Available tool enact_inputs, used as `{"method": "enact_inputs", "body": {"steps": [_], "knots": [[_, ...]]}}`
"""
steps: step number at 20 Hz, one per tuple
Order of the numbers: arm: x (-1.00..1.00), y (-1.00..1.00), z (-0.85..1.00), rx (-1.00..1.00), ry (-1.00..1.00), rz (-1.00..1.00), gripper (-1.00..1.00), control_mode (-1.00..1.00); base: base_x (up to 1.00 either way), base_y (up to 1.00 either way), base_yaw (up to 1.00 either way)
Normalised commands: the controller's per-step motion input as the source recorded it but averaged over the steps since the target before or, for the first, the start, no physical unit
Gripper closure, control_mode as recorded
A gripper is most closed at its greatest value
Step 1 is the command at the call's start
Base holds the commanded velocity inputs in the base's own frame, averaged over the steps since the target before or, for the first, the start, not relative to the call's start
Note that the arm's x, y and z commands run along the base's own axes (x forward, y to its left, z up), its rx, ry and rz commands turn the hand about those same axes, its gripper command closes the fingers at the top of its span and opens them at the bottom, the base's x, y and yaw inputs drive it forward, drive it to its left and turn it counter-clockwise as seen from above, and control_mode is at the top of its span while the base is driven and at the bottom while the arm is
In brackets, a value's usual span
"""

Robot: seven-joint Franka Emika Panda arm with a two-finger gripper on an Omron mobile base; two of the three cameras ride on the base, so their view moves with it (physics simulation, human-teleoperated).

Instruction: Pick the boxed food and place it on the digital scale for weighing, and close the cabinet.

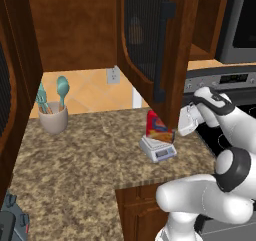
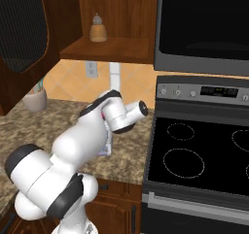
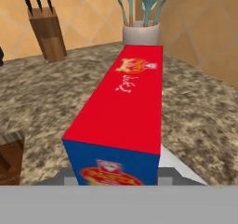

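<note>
Granite counter [image 1: 75,155] spans the scene; at its left a utensil crock [image 1: 53,119] holds teal spoons, and a knife block [image 3: 46,30] appears in the hand view. Right of the crock, the boxed food [image 1: 156,126] stands upright on the digital scale [image 1: 158,149]; the cabinet [image 1: 152,45] door hangs open above it. Rightmost is the stove [image 2: 199,150]; the gripper [image 1: 186,120] sits just beside the carton, and its jaws are open.
</note>
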Motion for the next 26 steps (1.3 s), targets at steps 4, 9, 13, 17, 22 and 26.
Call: {"method": "enact_inputs", "body": {"steps": [4, 9, 13, 17, 22, 26], "knots": [[0.14, 0.00, -0.22, 0.00, 0.00, 0.00, 1.00, -1.00, 0.00, 0.00, 0.00], [0.15, 0.03, -0.06, 0.00, 0.00, 0.00, 1.00, -1.00, 0.00, 0.00, 0.00], [0.22, 0.15, -0.06, 0.00, 0.00, 0.00, 1.00, -1.00, 0.00, 0.00, 0.00], [0.02, 0.04, -0.05, 0.00, 0.00, 0.00, 1.00, -1.00, 0.00, 0.00, 0.00], [-0.03, -0.01, -0.16, 0.00, 0.00, 0.00, -1.00, -1.00, 0.00, 0.00, 0.00], [-0.01, 0.00, -0.01, 0.00, -0.08, 0.00, -1.00, -1.00, 0.00, 0.00, 0.00]]}}
